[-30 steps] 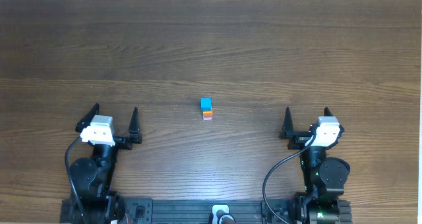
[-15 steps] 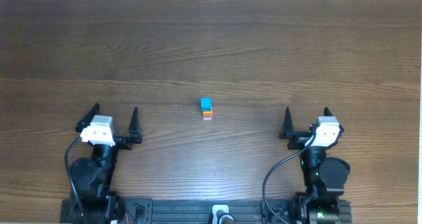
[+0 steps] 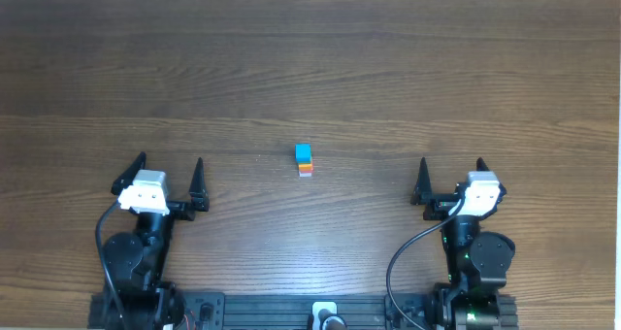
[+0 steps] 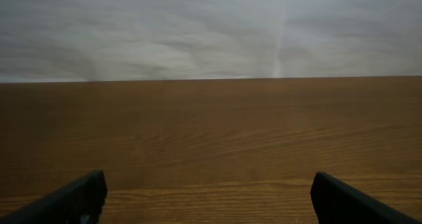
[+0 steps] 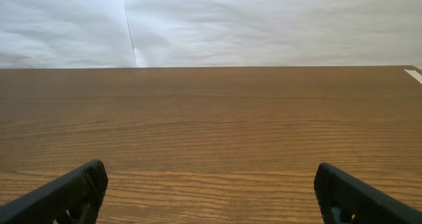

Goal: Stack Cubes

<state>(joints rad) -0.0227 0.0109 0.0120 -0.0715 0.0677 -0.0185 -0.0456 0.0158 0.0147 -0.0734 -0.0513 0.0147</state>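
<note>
A small stack of cubes [image 3: 305, 160] stands at the middle of the wooden table, with a blue cube [image 3: 304, 152] on top, an orange one [image 3: 305, 165] under it and a pale pink one [image 3: 306, 173] at the bottom. My left gripper [image 3: 167, 171] rests open near the table's front left, well away from the stack, and nothing lies between its fingers [image 4: 72, 199]. At the front right, my right gripper [image 3: 452, 173] is open too and holds nothing, its fingers [image 5: 359, 194] wide apart over bare wood.
The wooden table [image 3: 310, 68] stretches wide behind and beside the stack. Both wrist views look across bare wood [image 4: 211, 132] to a pale wall [image 5: 264, 26] beyond the far edge.
</note>
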